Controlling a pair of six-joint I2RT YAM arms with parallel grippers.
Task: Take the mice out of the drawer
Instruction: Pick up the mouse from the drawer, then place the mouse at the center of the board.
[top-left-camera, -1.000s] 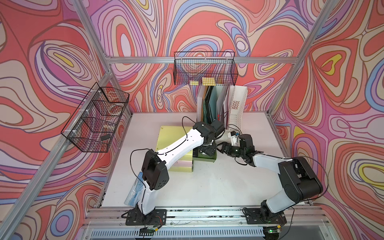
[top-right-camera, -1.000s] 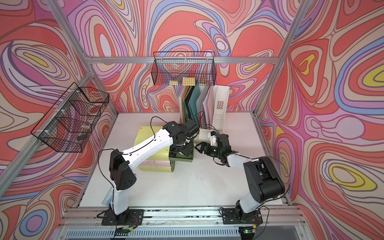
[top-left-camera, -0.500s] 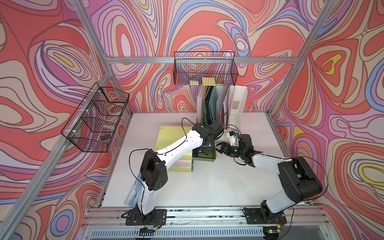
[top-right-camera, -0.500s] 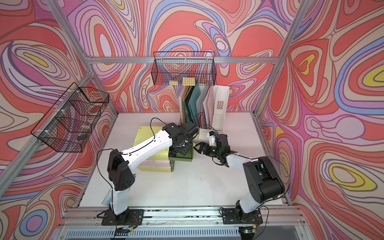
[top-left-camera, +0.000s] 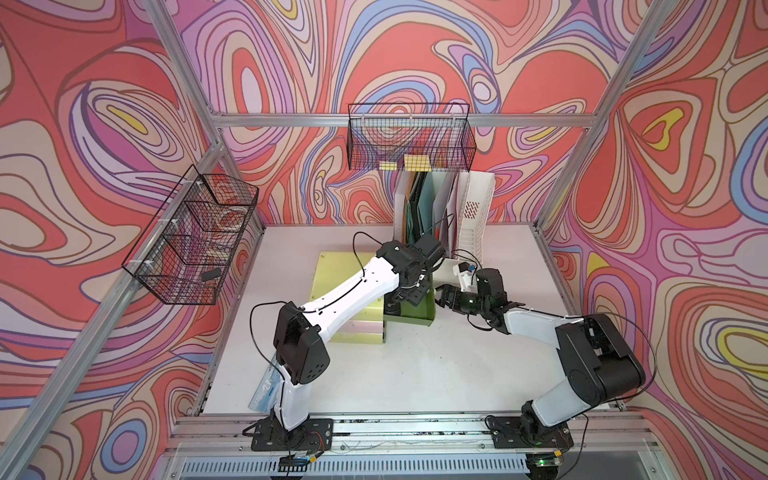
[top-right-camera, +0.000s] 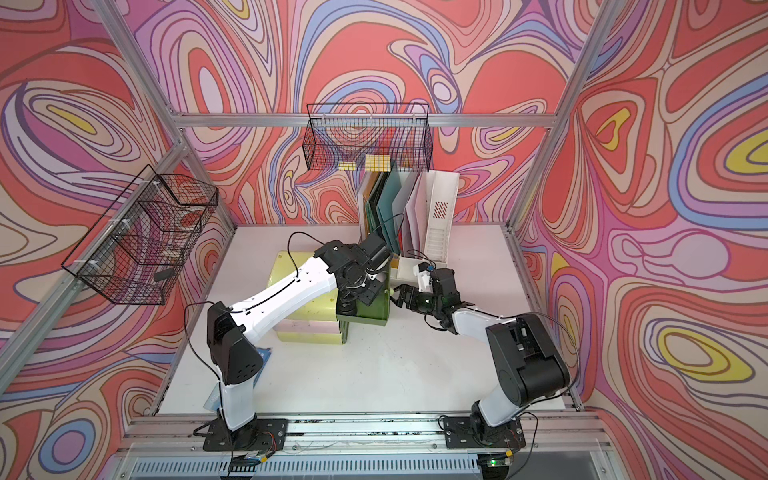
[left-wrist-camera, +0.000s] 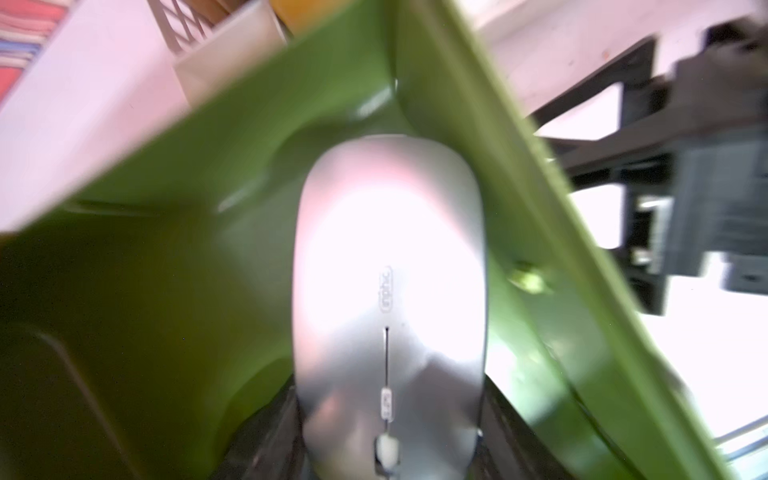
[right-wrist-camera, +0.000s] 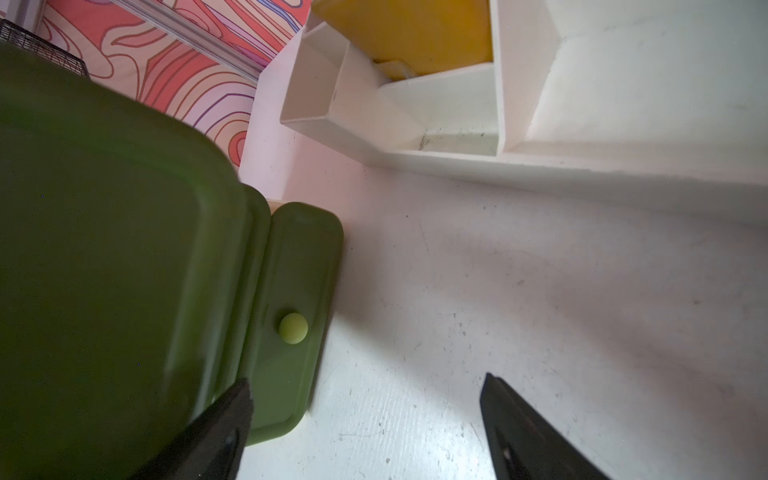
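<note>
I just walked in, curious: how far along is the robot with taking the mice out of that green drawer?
Done: the green drawer stands pulled open. In hand: the left gripper appears closed on a silver mouse inside it; the right gripper hangs open by the drawer's front. Left: I see no mouse out on the table, so nearly everything; a black mouse also shows in the drawer, beside the left arm.
</note>
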